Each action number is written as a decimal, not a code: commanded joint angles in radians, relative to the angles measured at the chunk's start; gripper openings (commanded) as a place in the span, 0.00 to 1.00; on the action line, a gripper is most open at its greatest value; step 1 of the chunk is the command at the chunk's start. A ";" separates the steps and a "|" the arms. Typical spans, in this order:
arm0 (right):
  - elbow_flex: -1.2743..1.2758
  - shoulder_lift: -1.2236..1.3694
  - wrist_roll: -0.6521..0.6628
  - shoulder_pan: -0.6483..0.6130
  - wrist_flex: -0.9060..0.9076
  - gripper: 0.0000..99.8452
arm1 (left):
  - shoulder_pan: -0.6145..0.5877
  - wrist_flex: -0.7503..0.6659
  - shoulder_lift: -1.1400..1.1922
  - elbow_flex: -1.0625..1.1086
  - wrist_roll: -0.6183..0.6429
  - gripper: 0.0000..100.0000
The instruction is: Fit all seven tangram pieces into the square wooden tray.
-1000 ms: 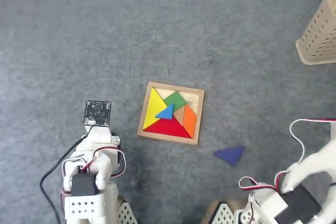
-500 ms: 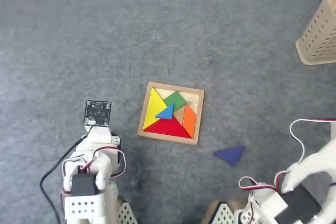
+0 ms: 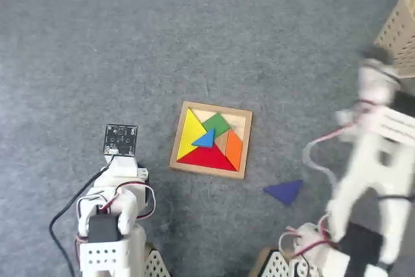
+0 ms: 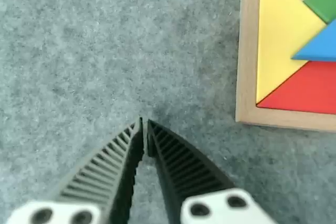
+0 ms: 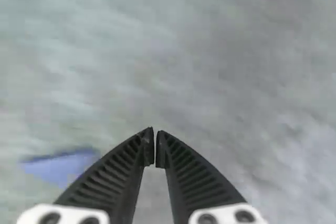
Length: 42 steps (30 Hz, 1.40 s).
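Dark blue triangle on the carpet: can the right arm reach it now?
Probably yes. The dark blue triangle lies alone on the carpet, on that arm's side, nothing on it. The right gripper is shut and must open first.

The left arm (image 3: 122, 174) sits folded low over its base, wrist pointing forward, with a loop of red and black wiring (image 3: 150, 200) just behind the hand. The left gripper (image 4: 144, 124) is closed. Its two dark ribbed fingers (image 4: 176, 163) meet at the tips with just a thin slit between them, and nothing is clamped there. The right arm (image 3: 363, 167) stands raised and stretched well forward of its base. Its joints are hard to make out, so the wrist's angle is uncertain. The right gripper (image 5: 155, 132) is likewise closed, tips touching, empty.
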 commanded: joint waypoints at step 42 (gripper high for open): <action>0.124 0.286 -0.222 -0.829 -0.559 0.01 | 0.005 0.006 -0.018 -0.010 -0.003 0.02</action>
